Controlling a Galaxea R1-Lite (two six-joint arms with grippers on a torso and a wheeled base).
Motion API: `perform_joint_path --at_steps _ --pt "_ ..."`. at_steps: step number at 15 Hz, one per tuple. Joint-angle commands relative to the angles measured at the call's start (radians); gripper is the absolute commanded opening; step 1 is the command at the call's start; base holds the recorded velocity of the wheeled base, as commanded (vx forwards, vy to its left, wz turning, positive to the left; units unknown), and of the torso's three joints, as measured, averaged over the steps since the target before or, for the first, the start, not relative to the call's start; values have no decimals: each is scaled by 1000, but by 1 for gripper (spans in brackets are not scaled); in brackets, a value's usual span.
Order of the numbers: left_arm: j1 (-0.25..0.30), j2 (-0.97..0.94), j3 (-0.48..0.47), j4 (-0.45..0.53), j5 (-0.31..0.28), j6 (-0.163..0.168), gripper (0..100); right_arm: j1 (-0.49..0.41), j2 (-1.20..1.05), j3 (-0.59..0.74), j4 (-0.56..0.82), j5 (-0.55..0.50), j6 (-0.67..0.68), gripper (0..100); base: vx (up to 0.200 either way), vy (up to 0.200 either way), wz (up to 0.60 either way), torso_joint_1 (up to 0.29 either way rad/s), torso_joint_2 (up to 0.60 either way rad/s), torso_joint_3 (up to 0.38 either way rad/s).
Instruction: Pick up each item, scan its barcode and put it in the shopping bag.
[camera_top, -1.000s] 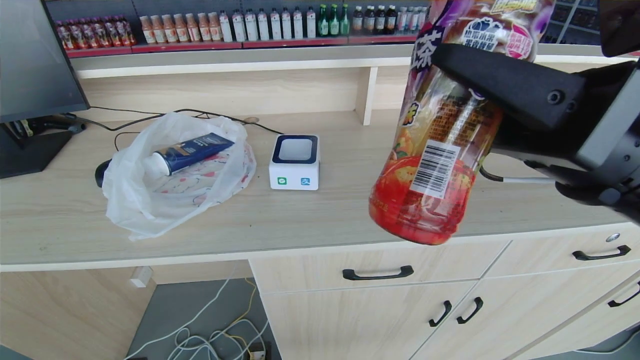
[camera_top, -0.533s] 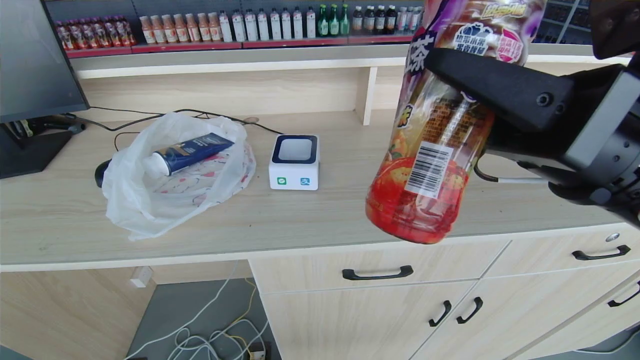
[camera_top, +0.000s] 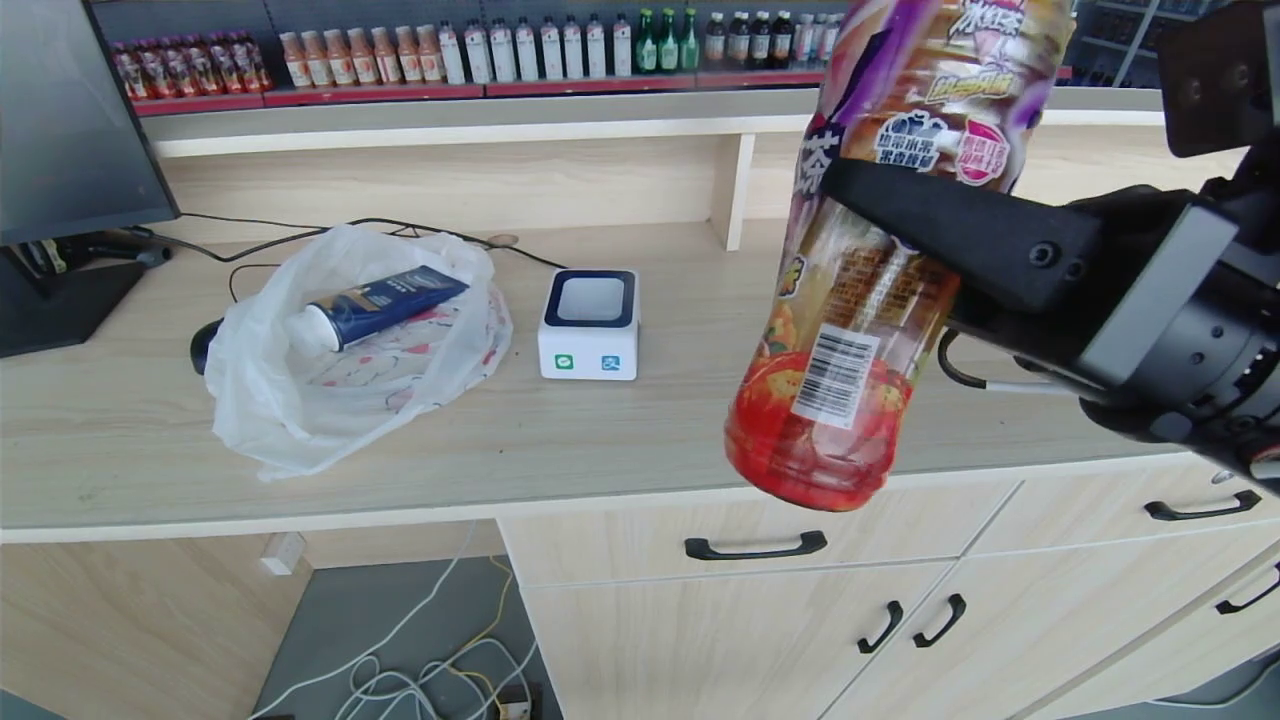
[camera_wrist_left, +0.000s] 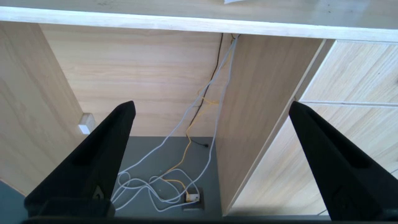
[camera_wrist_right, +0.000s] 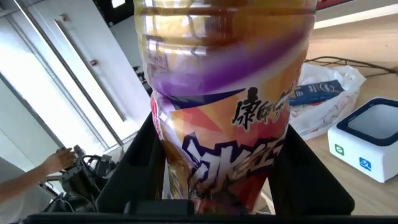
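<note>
The right gripper is clamped on the drink bottle, one finger lying across the label and the other behind it. The bottle hangs in the air, base down and tilted, over the front edge of the counter, to the right of the scanner and well apart from it. The step in hand appears to be the scan. The barcode sits low on the bottle and faces toward the robot, while the scanner window faces up. To do the step well, carry the bottle leftward until the barcode is above the window, then turn the wrist so that the printed bars face down onto the glass. Hold the bottle near the window without touching the housing, and keep the finger off the bars. The wall of the bottle is curved, so present the barcode squarely and hold it steady. Grip pressure should stay firm, because the bottle looks full and heavy. The left gripper is in front of the counter with its fingers apart and nothing between them. Count: one bottle in hand, one scanner, one shopping bag lying open on the counter left of the scanner, and one blue tube inside that bag.
</note>
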Motion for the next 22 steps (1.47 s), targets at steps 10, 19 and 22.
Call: perform_joint_path --at_steps 10,19,22 --pt "0 0 0 0 2 0 100 -27 -64 160 -13 -607 -348 0 0 0 0 0 0 0" --pt "0 0 0 0 2 0 100 -27 -209 298 -29 -868 -498 0 0 0 0 0 0 0" --pt "-1 0 0 0 2 0 100 -25 -222 281 -29 -868 -515 0 0 0 0 0 0 0"
